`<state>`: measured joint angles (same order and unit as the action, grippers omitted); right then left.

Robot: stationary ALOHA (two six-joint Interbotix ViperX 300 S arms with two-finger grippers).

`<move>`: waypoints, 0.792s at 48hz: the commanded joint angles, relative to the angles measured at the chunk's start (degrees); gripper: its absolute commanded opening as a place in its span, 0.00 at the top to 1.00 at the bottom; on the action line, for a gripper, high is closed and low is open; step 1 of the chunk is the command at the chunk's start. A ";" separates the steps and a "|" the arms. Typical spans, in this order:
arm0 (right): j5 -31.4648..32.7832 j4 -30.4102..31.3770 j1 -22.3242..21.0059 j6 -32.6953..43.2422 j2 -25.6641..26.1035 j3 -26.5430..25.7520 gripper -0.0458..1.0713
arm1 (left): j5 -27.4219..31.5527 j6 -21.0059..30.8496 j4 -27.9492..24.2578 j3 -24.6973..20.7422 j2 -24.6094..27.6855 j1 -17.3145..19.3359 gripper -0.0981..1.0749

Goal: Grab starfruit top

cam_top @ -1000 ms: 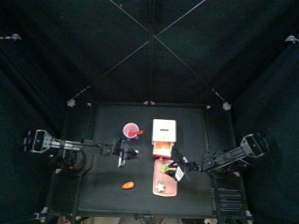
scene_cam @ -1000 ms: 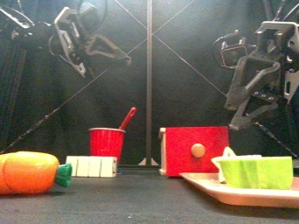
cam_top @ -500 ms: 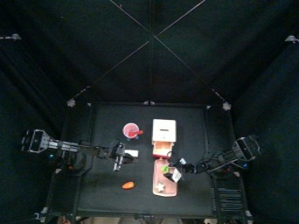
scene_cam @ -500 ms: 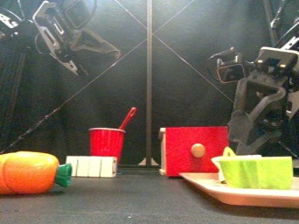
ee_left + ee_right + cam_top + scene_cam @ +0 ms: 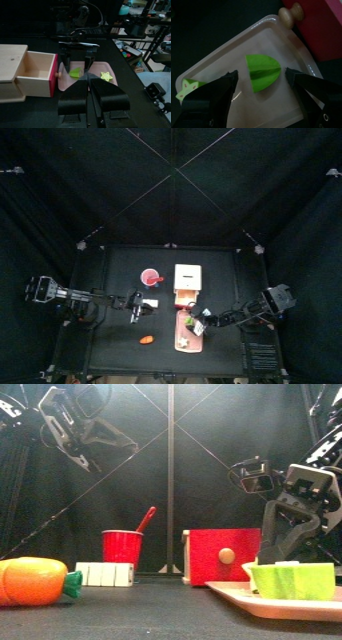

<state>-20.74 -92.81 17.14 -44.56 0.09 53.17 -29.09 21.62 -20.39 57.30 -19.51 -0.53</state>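
The starfruit lies cut on a long pink board (image 5: pixel 234 55): a green body piece (image 5: pixel 264 70) and a small star-shaped yellow-green slice (image 5: pixel 188 86). My right gripper (image 5: pixel 263 79) is open, low over the board, one jaw on each side of the green piece without closing on it. In the front view the right gripper (image 5: pixel 281 549) hangs just behind the green piece (image 5: pixel 294 580). The left wrist view shows the green piece (image 5: pixel 75 73) and the star slice (image 5: pixel 105 76) too. My left gripper (image 5: pixel 88 82) is shut and empty, held high at the left (image 5: pixel 67 434).
An orange oval lump with a green end (image 5: pixel 34 580) lies at the front left (image 5: pixel 146 340). A red cup (image 5: pixel 122 544) with a stick, a small white block (image 5: pixel 104 574) and a red-sided wooden box (image 5: pixel 222 556) stand behind.
My right gripper has come down from high at the right to just above the pink board, around the green piece. The left arm has shifted only slightly.
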 commanded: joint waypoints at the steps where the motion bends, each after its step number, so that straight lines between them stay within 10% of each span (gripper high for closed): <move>1: -0.26 0.44 -0.70 -0.18 0.53 -1.05 0.02 | -0.70 -0.09 0.26 -0.79 0.18 0.00 0.55; 38: -0.26 0.62 -0.97 0.26 -0.79 -1.67 0.03 | -0.70 -0.09 1.85 -0.53 0.44 0.18 0.55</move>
<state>-20.74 -92.29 16.35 -44.21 -1.23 52.38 -29.18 21.62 -18.72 57.39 -19.07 -0.44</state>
